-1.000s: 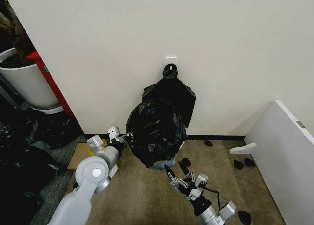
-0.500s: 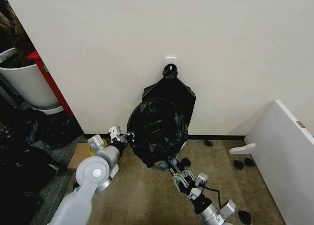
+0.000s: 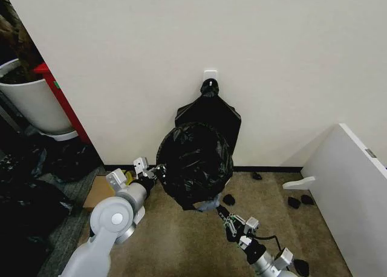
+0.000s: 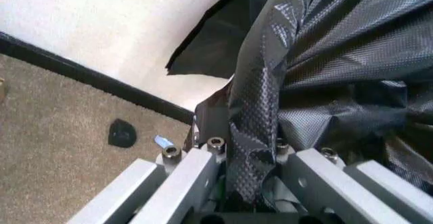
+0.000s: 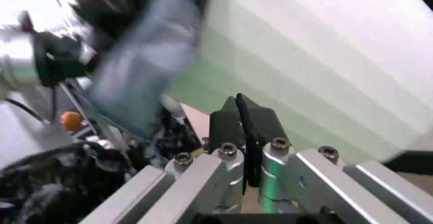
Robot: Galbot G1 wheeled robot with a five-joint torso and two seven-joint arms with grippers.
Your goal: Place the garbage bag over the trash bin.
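**Bag draped on bin, both jaws closed**

We see the bag point(image 3: 195, 163) covering the bin by the wall, on the carpet. The left gripper point(image 3: 158, 167), at the bag's 9 o'clock, has its jaws clamped on a fold of bag film point(image 4: 254, 148). The right gripper point(image 3: 219, 209), at the bag's 5 o'clock, has jaws pressed together, holding nothing.

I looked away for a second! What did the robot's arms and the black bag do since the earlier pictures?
The right gripper stayed near the garbage bag's lower edge and closed, fingers shut on nothing. The bag now hangs lower. The left gripper stayed clamped on the bag's edge.
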